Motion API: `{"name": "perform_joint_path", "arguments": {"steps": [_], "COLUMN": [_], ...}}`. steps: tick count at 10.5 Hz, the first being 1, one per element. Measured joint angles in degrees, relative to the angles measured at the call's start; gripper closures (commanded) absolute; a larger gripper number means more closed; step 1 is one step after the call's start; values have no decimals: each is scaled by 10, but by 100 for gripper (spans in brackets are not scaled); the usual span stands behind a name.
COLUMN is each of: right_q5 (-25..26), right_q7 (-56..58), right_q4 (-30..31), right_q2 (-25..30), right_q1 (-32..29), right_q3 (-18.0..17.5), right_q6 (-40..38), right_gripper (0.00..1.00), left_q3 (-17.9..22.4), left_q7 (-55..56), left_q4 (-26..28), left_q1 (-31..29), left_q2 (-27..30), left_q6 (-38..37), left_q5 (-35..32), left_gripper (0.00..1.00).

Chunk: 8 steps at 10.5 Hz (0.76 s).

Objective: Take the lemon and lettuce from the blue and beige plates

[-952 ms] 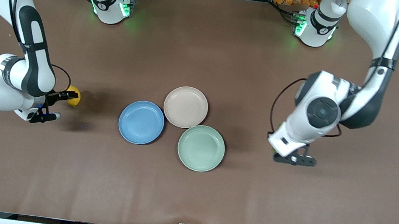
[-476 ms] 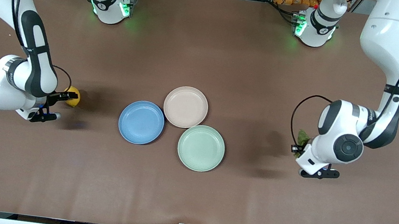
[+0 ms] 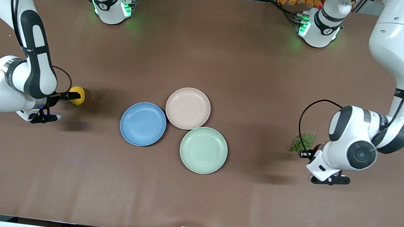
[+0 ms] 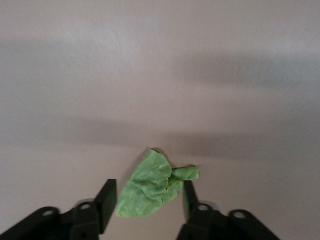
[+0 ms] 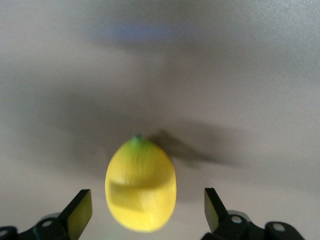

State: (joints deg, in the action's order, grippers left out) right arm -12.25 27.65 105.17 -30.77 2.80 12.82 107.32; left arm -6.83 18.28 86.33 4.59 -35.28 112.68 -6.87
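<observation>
The yellow lemon (image 3: 78,95) lies on the brown table toward the right arm's end, apart from the plates. My right gripper (image 3: 59,106) is open around it; in the right wrist view the lemon (image 5: 141,186) sits between the spread fingers of that gripper (image 5: 146,207), touching neither. The green lettuce leaf (image 3: 302,142) lies on the table toward the left arm's end. My left gripper (image 3: 320,167) is open over it; in the left wrist view the leaf (image 4: 150,186) lies between that gripper's (image 4: 148,210) fingers. The blue plate (image 3: 143,123) and beige plate (image 3: 188,108) are empty.
An empty green plate (image 3: 203,150) touches the beige plate, nearer the front camera. The three plates cluster at mid-table. Brown tabletop stretches around both grippers. The arm bases stand along the table's top edge.
The left arm has swung toward its end of the table and lowered; the lettuce now shows beside its open gripper. The right gripper has hardly moved; the lemon has shifted slightly.
</observation>
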Motion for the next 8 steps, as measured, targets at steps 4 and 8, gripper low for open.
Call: {"name": "perform_joint_path", "arguments": {"steps": [4,8], "right_q5": [0,2], "right_q7": [0,-1], "right_q4": [-163,-257], "right_q2": [23,85], "right_q1": [5,30], "right_q3": [5,29], "right_q6": [-149,-186], "right_gripper": [0,0], "left_q3": [-2,-6], "left_q7": [-3,-5], "left_q4": [-21,-38], "left_q1": [-2,-1], "left_q2": [101,199], "left_q6": [-30,-103], "left_q5": [0,0], "left_gripper": [0,0]}}
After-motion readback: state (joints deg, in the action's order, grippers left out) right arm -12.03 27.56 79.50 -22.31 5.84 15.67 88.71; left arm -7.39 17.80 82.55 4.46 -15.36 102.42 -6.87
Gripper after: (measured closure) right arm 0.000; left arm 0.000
